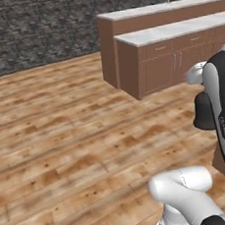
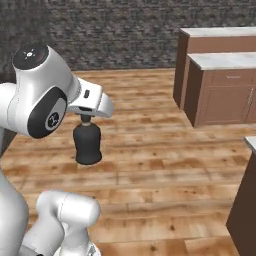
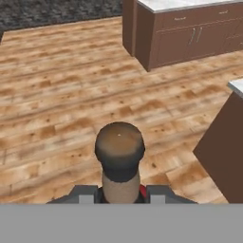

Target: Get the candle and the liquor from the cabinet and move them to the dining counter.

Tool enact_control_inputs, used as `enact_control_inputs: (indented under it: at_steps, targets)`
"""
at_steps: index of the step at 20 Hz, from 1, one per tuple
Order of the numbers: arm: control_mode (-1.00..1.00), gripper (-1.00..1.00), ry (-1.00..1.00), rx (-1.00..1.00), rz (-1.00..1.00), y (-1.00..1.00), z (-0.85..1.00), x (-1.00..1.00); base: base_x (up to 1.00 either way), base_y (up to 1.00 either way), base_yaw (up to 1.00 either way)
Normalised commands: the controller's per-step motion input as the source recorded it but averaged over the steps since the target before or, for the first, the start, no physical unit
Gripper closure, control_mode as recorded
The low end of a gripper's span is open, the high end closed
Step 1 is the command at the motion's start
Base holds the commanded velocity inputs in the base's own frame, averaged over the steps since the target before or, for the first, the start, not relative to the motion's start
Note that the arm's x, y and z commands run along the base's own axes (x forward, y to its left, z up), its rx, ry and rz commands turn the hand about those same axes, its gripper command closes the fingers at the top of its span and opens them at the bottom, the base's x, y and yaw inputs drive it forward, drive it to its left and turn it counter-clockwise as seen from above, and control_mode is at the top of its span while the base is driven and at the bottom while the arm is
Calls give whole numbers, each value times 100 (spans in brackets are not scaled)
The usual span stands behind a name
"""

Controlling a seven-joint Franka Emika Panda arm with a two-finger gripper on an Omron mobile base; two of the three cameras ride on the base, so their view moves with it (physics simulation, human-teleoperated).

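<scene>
The liquor (image 2: 87, 145), a small black bottle with a bell-shaped body, hangs in the air over the wooden floor. My gripper (image 2: 86, 118) is shut on its thin neck just below the stopper. The hand view looks down on the dark round stopper (image 3: 119, 147), with the gripper (image 3: 119, 194) and its two fingertips pressed against the neck on either side. From the left base the liquor (image 1: 202, 114) shows beside my forearm at the right edge. The candle and the cabinet are out of view. No stools show, so I cannot tell which counter is the dining counter.
A brown two-level counter unit with white marble tops (image 1: 174, 28) stands ahead to the right, its lower part fitted with drawers and doors (image 2: 225, 100). Another white-topped brown block (image 2: 246, 200) is close on my right. A dark stone wall (image 1: 36, 29) closes the back beyond the wooden floor (image 1: 63, 140).
</scene>
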Motion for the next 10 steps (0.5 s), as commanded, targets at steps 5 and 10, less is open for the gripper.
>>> enact_control_inputs:
  at_steps: [5,10]
  targets:
    - [100,100,0,0,0,0,0,0,100,36,4]
    - [100,100,0,0,0,0,0,0,100,1,0]
